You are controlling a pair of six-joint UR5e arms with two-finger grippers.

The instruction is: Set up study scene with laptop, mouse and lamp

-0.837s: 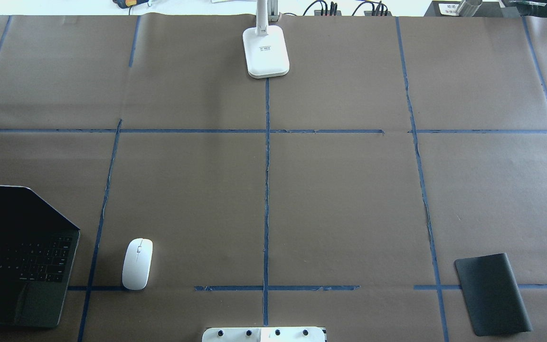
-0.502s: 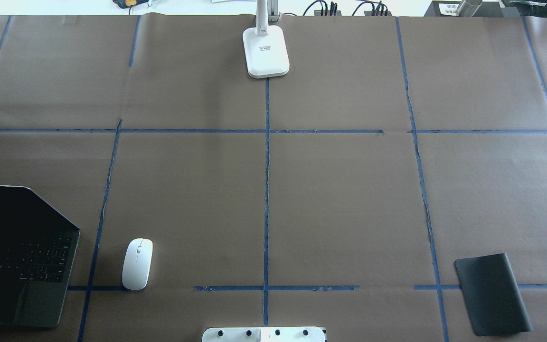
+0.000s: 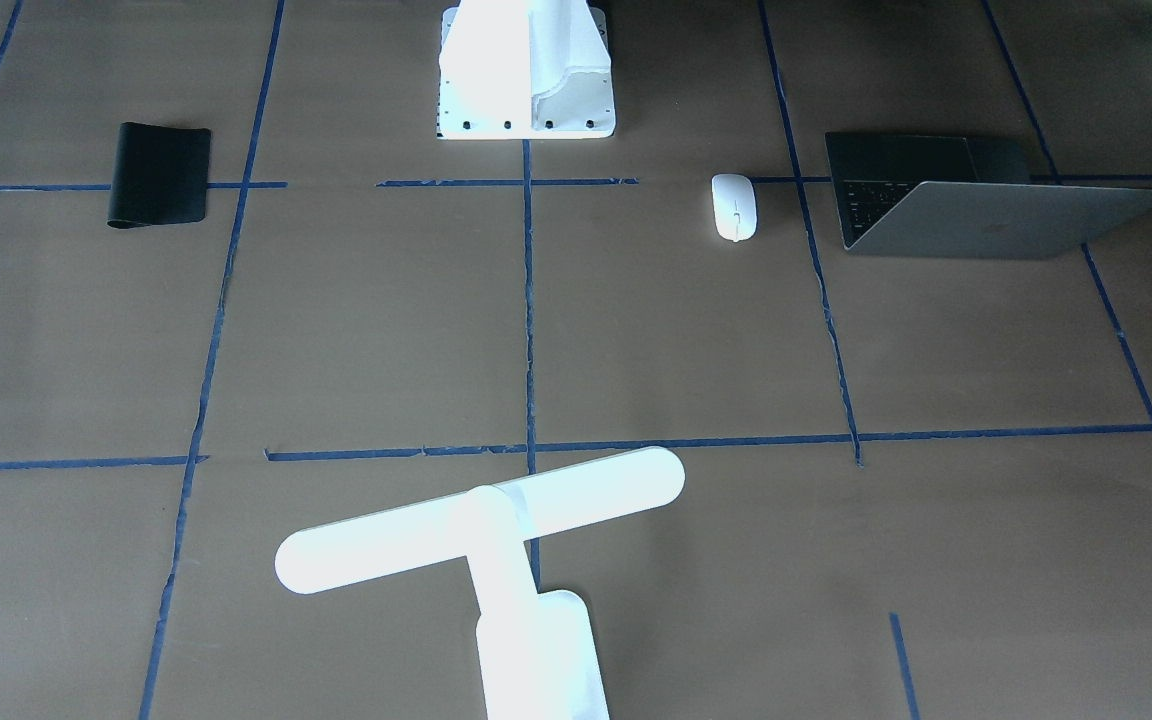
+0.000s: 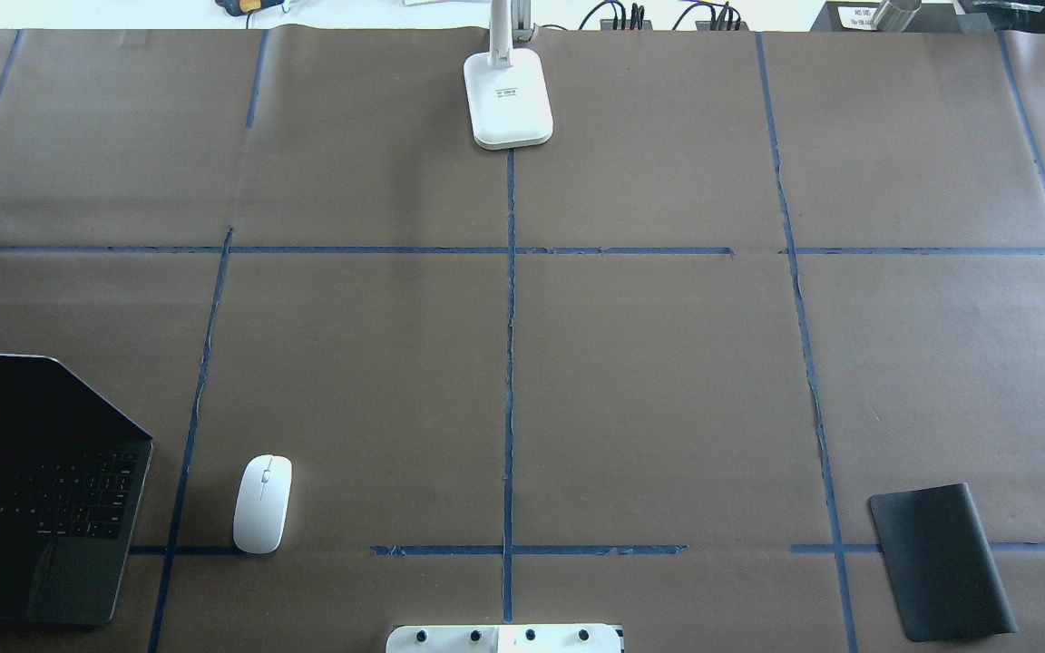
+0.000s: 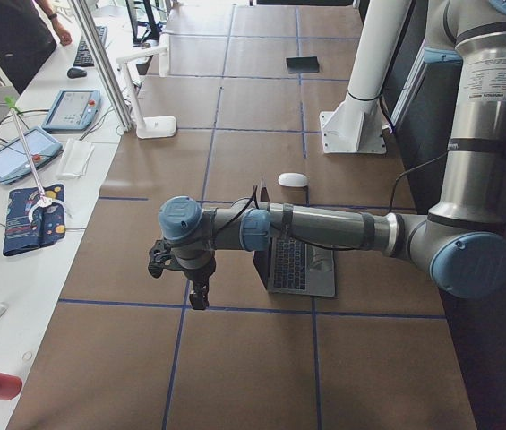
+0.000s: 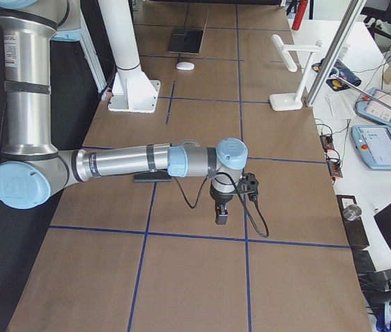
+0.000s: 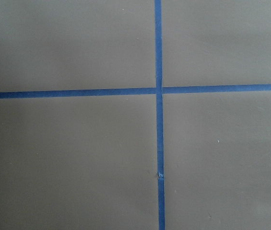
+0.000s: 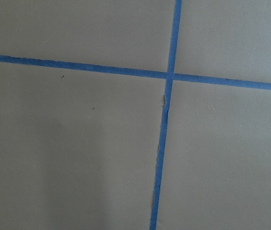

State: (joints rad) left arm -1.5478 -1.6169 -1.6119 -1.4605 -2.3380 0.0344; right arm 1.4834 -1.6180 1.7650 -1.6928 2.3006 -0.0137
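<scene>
Laptop, mouse and lamp sat apart on the bench [image 4: 668,381], with both arms held above its ends.

The open space-grey laptop [image 4: 33,490] lay at the robot's near left, and the white mouse [image 4: 262,504] sat just beside it, not touching. The white T-shaped lamp [image 3: 481,520] stood upright at the far edge on the centre tape line, well apart from both. A black mat [image 4: 940,562] lay at the near right. The left tool [image 5: 198,303] and right tool [image 6: 221,218] pointed down over bare paper; whether either was open or closed could not be told.

Open laptop [image 4: 42,490] beside mouse [image 4: 262,504]; upright lamp [image 4: 509,95]
</scene>
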